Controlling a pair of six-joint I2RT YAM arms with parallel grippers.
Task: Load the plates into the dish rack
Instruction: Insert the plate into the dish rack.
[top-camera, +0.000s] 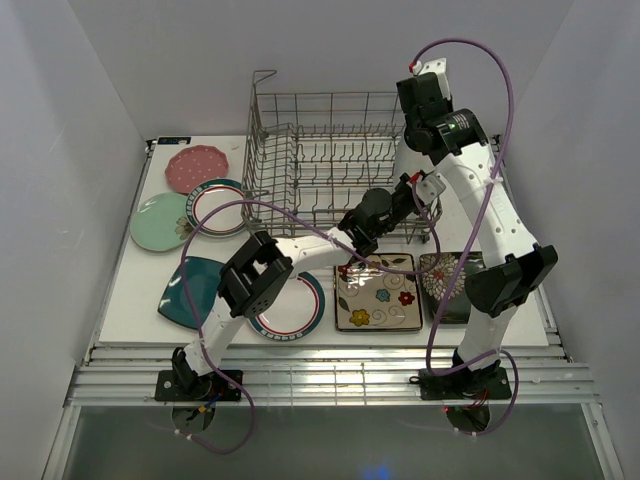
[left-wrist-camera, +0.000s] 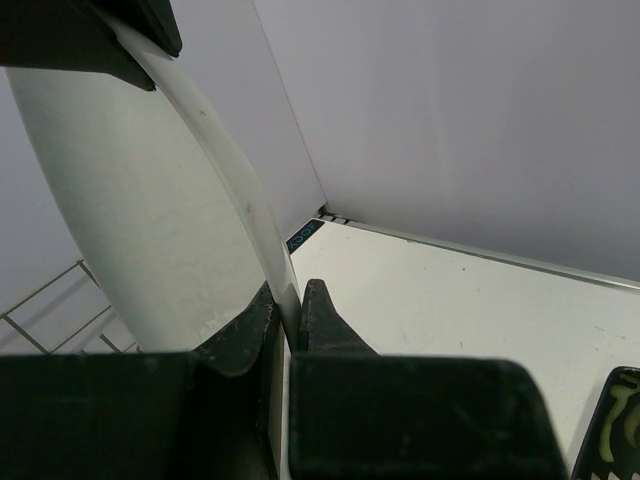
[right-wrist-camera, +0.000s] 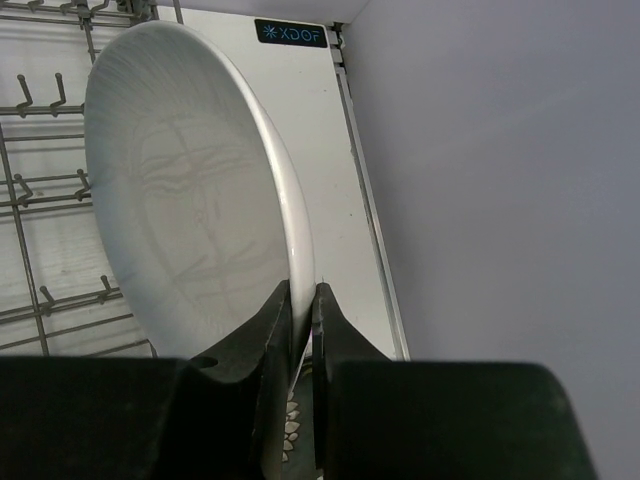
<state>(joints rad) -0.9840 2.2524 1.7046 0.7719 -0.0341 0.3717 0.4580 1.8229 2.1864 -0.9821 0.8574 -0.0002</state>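
Plates (top-camera: 290, 305) first: seven lie flat in front and to the left of the rack (top-camera: 310, 160), and I see none in it, so loading has barely begun. The eighth one, the white plate (right-wrist-camera: 190, 200), is up by the rack's right front corner. The left gripper (left-wrist-camera: 292, 297) and right gripper (right-wrist-camera: 302, 296) are both nearly closed, pinching its rim. It stands on edge, hollow face away from the rack, and its long axis looks to run away from the fingers.
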